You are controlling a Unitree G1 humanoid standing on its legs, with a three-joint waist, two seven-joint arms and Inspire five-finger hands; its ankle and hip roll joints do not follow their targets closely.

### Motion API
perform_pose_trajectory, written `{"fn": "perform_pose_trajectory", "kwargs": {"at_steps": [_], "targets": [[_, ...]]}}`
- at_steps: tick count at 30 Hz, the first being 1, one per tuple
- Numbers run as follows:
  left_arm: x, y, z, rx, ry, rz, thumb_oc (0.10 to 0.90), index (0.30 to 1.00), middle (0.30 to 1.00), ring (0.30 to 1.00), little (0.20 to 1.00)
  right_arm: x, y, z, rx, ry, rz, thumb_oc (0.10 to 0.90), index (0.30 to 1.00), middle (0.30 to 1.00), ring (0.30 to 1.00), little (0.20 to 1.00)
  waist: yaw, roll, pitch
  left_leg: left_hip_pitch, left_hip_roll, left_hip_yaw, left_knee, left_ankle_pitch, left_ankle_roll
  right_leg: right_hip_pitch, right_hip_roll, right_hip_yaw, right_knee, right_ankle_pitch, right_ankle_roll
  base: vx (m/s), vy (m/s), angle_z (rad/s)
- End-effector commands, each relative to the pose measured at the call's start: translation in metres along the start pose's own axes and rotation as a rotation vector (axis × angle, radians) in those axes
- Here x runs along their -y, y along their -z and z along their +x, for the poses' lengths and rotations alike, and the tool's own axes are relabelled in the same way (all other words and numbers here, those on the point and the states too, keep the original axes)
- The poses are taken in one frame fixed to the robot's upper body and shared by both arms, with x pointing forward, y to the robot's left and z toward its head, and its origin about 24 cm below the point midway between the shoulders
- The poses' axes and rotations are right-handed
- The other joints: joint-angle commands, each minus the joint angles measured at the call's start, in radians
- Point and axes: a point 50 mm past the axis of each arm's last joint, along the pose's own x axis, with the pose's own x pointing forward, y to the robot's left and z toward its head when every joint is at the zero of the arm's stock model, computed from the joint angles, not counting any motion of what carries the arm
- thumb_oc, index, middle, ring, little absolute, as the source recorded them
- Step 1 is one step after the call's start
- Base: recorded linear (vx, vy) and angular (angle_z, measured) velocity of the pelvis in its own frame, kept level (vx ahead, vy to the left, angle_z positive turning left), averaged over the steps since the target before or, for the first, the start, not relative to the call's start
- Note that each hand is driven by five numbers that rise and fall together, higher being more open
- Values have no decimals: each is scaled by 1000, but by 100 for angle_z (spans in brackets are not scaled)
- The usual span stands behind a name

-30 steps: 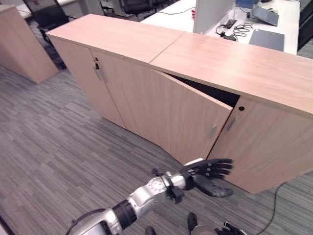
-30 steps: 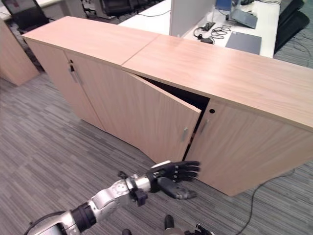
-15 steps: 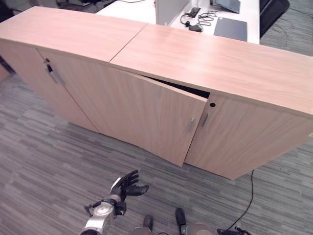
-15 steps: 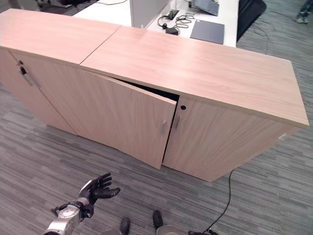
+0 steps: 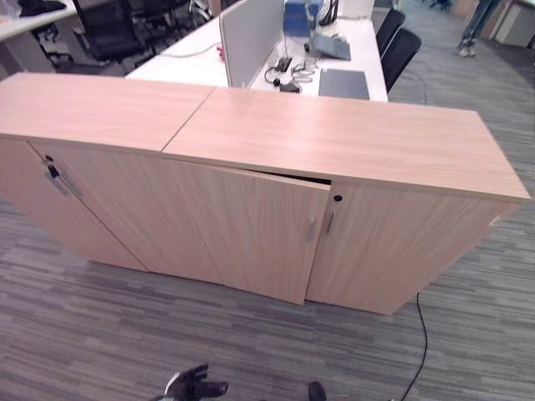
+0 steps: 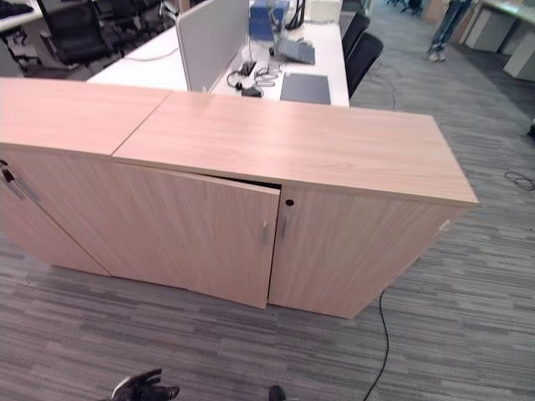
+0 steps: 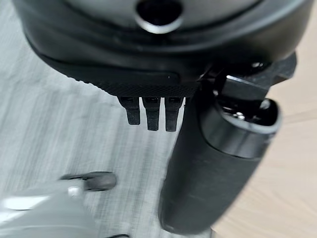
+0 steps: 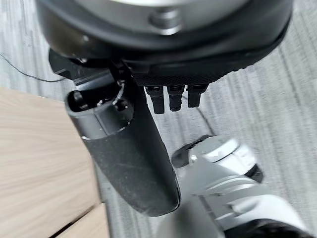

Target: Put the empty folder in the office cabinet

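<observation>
My left hand (image 5: pixel 194 388) sits low at the bottom edge of the head views, fingers spread and relaxed, holding nothing. My right hand (image 8: pixel 148 148) hangs with fingers straight, thumb extended, empty.

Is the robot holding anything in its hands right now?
No, nothing is held. The left hand and the right hand are both empty, fingers relaxed over the carpet beside the cabinet.

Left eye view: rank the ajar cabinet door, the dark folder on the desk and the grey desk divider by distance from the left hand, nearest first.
1. Ajar cabinet door, just ahead of the left hand, which is low over the carpet.
2. Grey desk divider, standing on the white desk behind the cabinet.
3. Dark folder, flat on the desk to the right; too close to the divider to rank firmly.
</observation>
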Motion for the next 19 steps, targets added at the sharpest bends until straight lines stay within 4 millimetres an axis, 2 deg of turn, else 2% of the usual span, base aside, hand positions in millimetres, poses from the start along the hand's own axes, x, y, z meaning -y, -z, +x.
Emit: {"fn": "perform_pose_trajectory", "kwargs": {"at_steps": [1, 3, 7, 15, 19], "targets": [[-5, -9, 1, 31, -21, -121, 800, 900, 900, 900, 900, 25, 3, -3, -25, 77, 1, 800, 900, 900, 900, 900, 20, -4, -27, -24, -16, 24, -1, -78, -11, 19, 34, -35, 20, -92, 47, -34, 34, -5], [-7, 4, -1, -14, -30, -113, 800, 900, 900, 900, 900, 26, 5, -3, -37, 85, 10, 800, 900, 900, 900, 900, 21, -5, -27, -24, -19, 40, -1, -80, -7, 14, 32, -28, 20, -85, 51, -35, 50, -9], [-1, 3, 0, -13, -9, -78, 800, 900, 900, 900, 900, 24, 2, -3, -26, 84, 10, 800, 900, 900, 900, 900, 22, -3, -29, -23, -19, 62, -1, -81, -2, 3, 29, -19, 23, -78, 55, -36, 42, -20], [18, -36, 4, 112, 30, 0, 800, 900, 900, 900, 900, 16, 4, -1, -40, 79, -25, 800, 900, 900, 900, 900, 2, 0, -41, -24, -22, 71, -1, -83, 2, -1, 26, -19, 30, -78, 58, -8, 18, -18], [25, -42, 5, 130, 43, 51, 800, 900, 900, 900, 900, 13, 3, -1, -40, 79, -34, 800, 900, 900, 900, 900, -4, 3, -47, -24, -23, 71, -1, -85, 3, 0, 25, -20, 30, -79, 58, 0, 0, 0]]}}
